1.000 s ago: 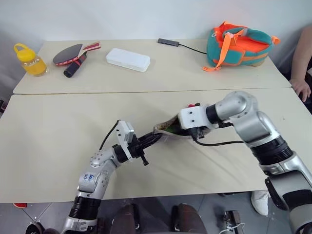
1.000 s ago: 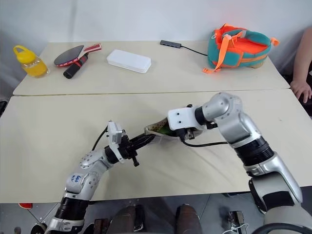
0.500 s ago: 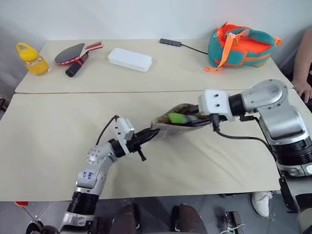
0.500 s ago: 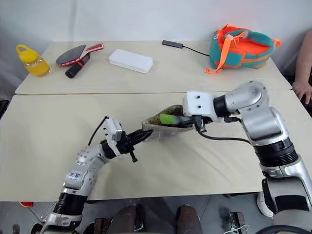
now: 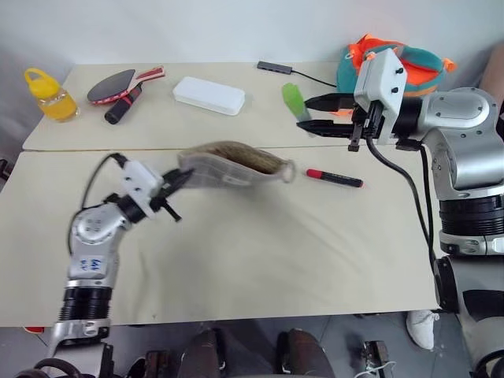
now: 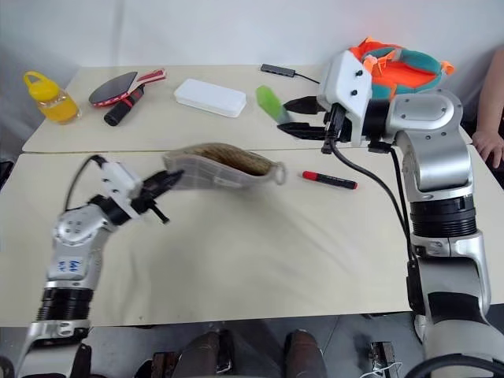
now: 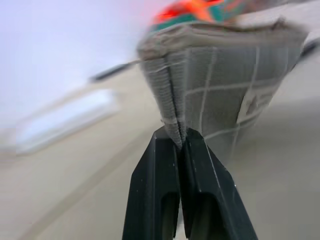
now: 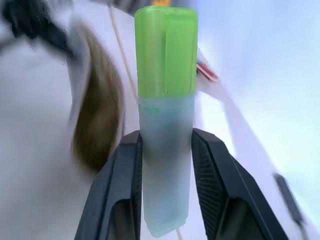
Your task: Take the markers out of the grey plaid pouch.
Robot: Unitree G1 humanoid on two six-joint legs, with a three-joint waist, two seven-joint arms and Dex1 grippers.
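Note:
The grey plaid pouch (image 5: pixel 228 163) hangs lifted off the table, its tan-lined mouth facing right. My left gripper (image 5: pixel 175 183) is shut on the pouch's left end, and the left wrist view shows the black fingers (image 7: pixel 165 165) pinching the fabric edge of the pouch (image 7: pixel 225 85). Free of the pouch, the light green marker (image 5: pixel 293 101) is held in the air by my right gripper (image 5: pixel 309 113) above and to the pouch's right. In the right wrist view that marker (image 8: pixel 166 90) stands between the fingers (image 8: pixel 210 170). On the table right of the pouch lies the red marker (image 5: pixel 335 178).
At the back stand a white hard case (image 5: pixel 207 95), a table tennis paddle (image 5: pixel 118 87), a yellow bottle (image 5: pixel 49 96), a black hub with cable (image 5: pixel 274 68) and a teal and orange backpack (image 5: pixel 402 63). A person's arm (image 6: pixel 488 134) is at the right edge.
My left gripper swung the pouch left and up. My right gripper rose to the right with the green marker, pulling it out of the pouch. The red marker now lies on the table.

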